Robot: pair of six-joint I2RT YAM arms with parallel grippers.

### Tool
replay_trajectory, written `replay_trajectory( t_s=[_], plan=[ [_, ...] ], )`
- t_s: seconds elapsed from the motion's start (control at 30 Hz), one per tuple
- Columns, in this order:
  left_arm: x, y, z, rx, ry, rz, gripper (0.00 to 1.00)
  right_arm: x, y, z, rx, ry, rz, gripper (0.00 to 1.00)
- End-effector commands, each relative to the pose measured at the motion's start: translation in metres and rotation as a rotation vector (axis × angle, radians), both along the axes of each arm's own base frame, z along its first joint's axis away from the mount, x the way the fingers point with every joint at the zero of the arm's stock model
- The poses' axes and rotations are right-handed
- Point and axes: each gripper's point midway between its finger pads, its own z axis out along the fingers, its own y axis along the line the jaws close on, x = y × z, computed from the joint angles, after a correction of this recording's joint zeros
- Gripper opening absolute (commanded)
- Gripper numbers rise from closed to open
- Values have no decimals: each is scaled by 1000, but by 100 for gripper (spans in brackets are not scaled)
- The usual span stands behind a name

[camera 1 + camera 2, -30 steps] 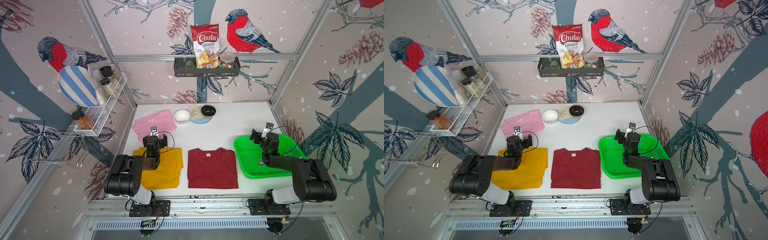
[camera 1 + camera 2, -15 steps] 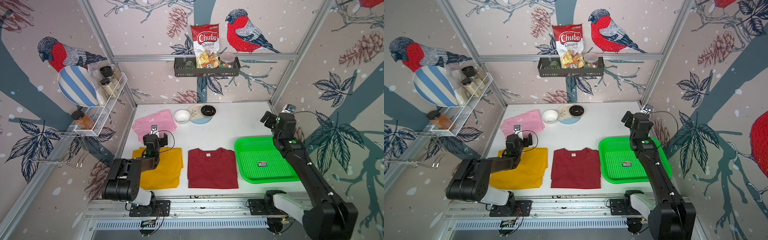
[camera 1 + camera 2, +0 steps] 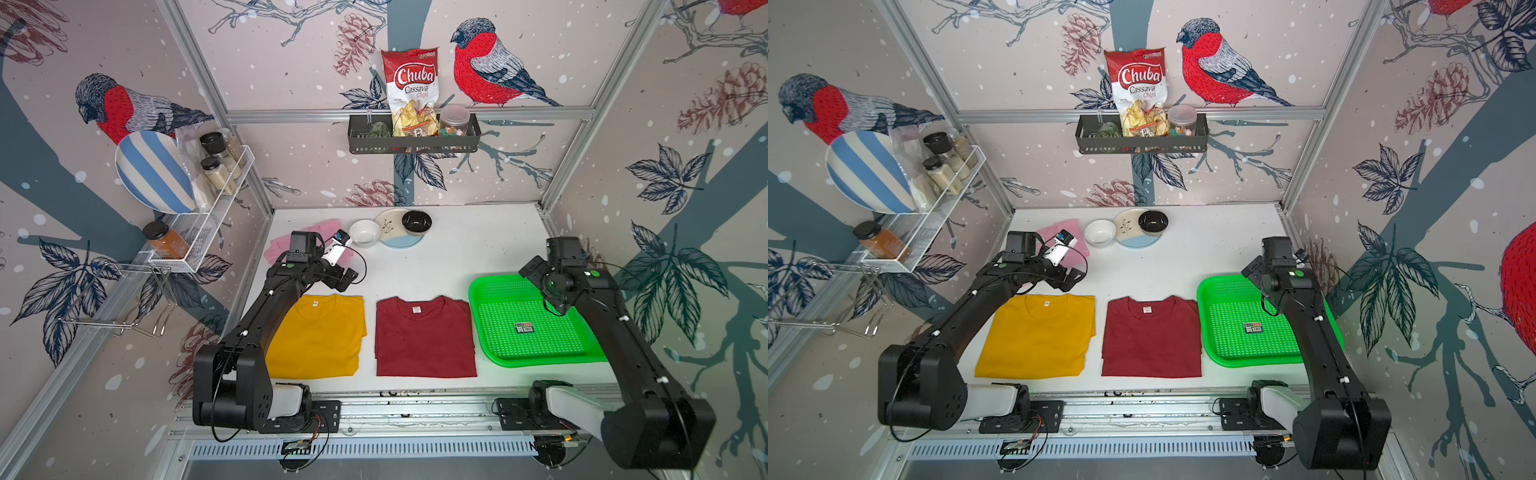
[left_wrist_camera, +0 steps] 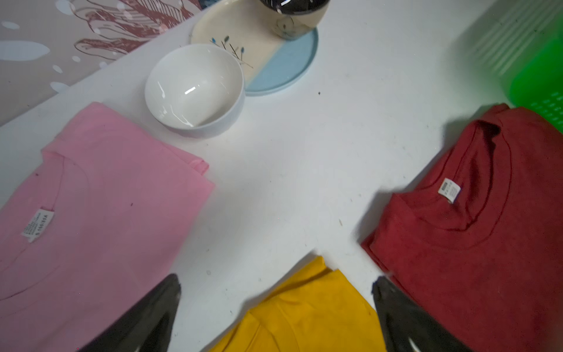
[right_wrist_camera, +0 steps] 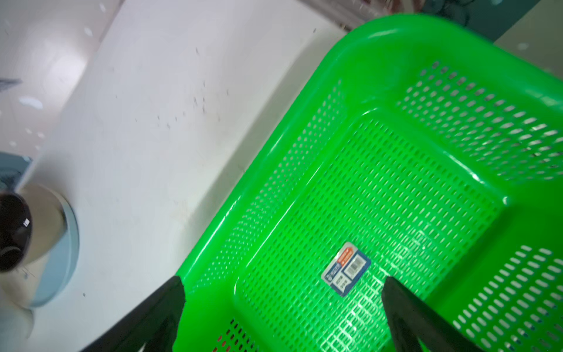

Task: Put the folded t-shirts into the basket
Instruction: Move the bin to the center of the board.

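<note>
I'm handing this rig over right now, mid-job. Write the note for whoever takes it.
Left tool: open, empty, above the table beyond the yellow shirt, near the pink shirt.
Right tool: open, empty, above the basket.
Dark red shirt: flat on the table, between yellow shirt and basket.
Done: nothing; basket holds only a sticker.
Left: all three shirts into the basket.

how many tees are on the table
3: yellow tee front left, red tee beside it next to the basket, pink tee behind, partly hidden under the left arm.
</note>
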Motion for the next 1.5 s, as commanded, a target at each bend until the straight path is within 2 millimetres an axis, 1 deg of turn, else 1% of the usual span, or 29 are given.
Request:
replay_trajectory(
  t_s=[0.0,0.07,0.13,0.2,0.27,0.37,0.4,0.5,0.57,0.6,0.7,0.8,0.9,1.0,1.17,1.4,1.43,1.47],
  plan=[
    [-36,12,-26,104,152,-42,97,3,7,-19,-16,128,-70,100],
    [-38,12,-29,104,153,-45,97,12,13,-32,10,199,-141,100],
    [-40,11,-30,102,158,-52,97,20,15,-42,41,223,-213,100],
    [-41,14,-31,114,156,-41,97,29,11,-48,25,219,-271,100],
    [-41,16,-33,127,151,-30,97,34,7,-56,31,245,-331,100],
    [-42,19,-38,144,149,-21,97,39,4,-71,40,321,-389,94],
    [-43,21,-40,149,150,-16,97,41,3,-74,36,335,-400,93],
    [-45,23,-44,163,160,-15,97,52,1,-88,65,369,-421,85],
    [-47,24,-46,169,167,-16,97,58,1,-96,90,383,-430,76],
    [-48,25,-47,172,167,-15,97,61,2,-97,103,384,-436,68],
    [-48,26,-47,177,166,-10,97,70,4,-93,110,370,-454,55],
    [-49,26,-48,176,169,-10,97,81,1,-86,114,344,-473,49],
    [-51,26,-49,174,170,-9,97,94,-3,-79,112,329,-488,40],
    [-52,26,-51,176,168,-8,97,108,-4,-77,128,310,-502,31],
    [-55,28,-56,187,176,-6,97,130,2,-75,164,279,-532,31],
    [-57,29,-61,192,188,-7,97,184,25,-76,206,267,-546,30],
    [-57,29,-62,192,189,-7,97,191,28,-80,214,270,-551,30],
    [-57,29,-63,192,192,-8,97,199,33,-80,227,265,-553,30]
  ],
)
